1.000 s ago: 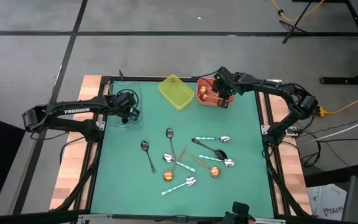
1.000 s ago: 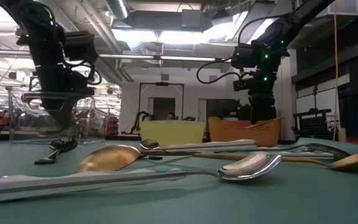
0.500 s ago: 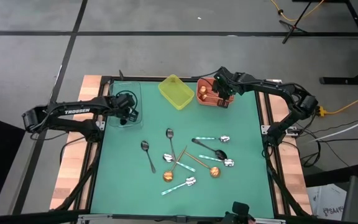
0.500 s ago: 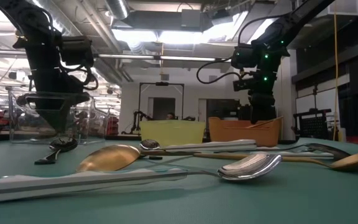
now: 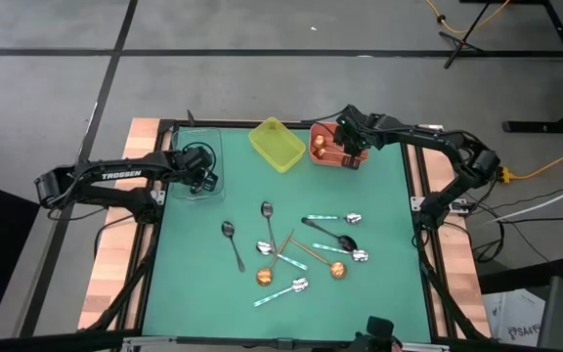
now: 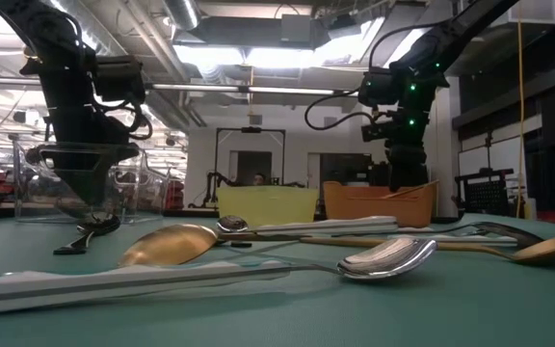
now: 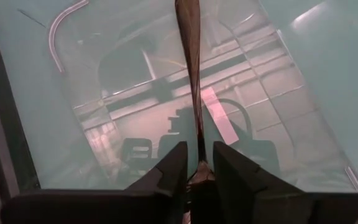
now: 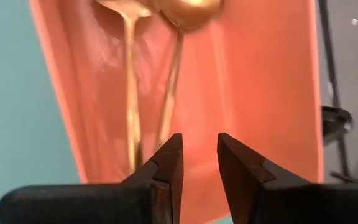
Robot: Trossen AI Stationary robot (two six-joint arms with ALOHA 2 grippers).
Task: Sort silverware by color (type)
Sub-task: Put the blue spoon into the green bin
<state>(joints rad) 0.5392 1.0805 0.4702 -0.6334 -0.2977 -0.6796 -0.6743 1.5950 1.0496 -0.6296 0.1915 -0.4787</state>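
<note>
Left pincer (image 7: 197,163) hangs over the clear bin (image 5: 192,166) at the table's (image 5: 389,293) far left corner, its fingers parted with a black spoon (image 7: 190,74) standing in the gap; whether they still grip the handle cannot be told. Right pincer (image 8: 199,163) sits over the orange bin (image 5: 327,146) at the far right, fingers apart and grasping nothing, with two copper spoons (image 8: 157,68) lying in the bin just past its tips.

Nearest the table's front edge, on the green mat, lie a teal-handled spoon (image 5: 283,290) and a copper spoon (image 5: 264,277). Just beyond them are another copper spoon (image 5: 337,270), more teal-handled ones (image 5: 345,252) and a black spoon (image 5: 332,236), some crossing each other. A black spoon (image 5: 232,242) lies apart toward the left, and another black spoon (image 5: 268,217) beside it. Farther back, a yellow bin (image 5: 278,143) stands between the clear and orange bins.
</note>
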